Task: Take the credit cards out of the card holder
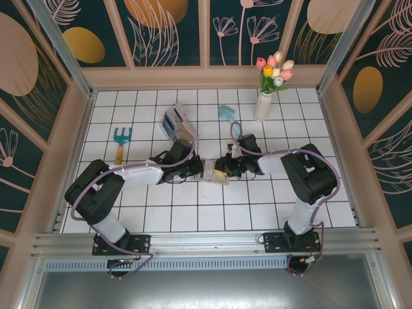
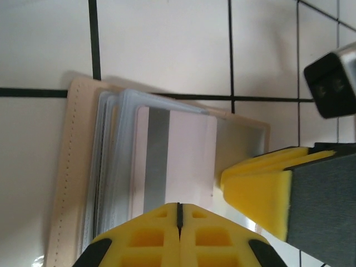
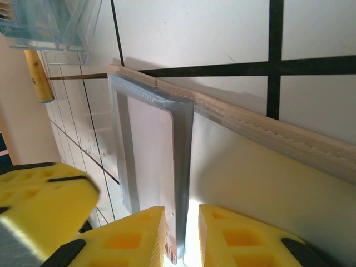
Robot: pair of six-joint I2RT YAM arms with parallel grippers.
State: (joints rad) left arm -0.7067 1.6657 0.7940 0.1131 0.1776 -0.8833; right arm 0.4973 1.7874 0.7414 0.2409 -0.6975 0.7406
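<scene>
Centrally, one tan card holder (image 1: 214,178) lies open and flat on the white tiled table (image 1: 212,212), directly between the tips of the two grippers. Seen from the left wrist, the card holder (image 2: 71,167) shows several clear sleeves stacked inside it, and one white credit card (image 2: 186,161) with a grey stripe sits in the top sleeve. No second card can be made out.

The left gripper (image 2: 179,222) hangs over the holder's near edge, its yellow fingertips pressed tight together with nothing visible between them. Just to its right, one yellow finger of the right gripper (image 2: 258,192) rests on the holder's far corner.

From the right wrist, the right gripper (image 3: 182,233) stands narrowly parted. The raised edge of a sleeve, with the card (image 3: 150,156) in it, runs into the gap beside one finger. The holder's stitched tan cover (image 3: 267,133) lies to the right of the fingers.

From above, two arms reach inward, elbows bent outward, forearms low, so the left gripper (image 1: 196,171) and right gripper (image 1: 226,168) face each other.

Beyond the left gripper stands one clear slotted rack (image 1: 177,123). Farther left lies one small rake (image 1: 121,141). Beyond the right gripper stands one white vase of tulips (image 1: 265,96).
</scene>
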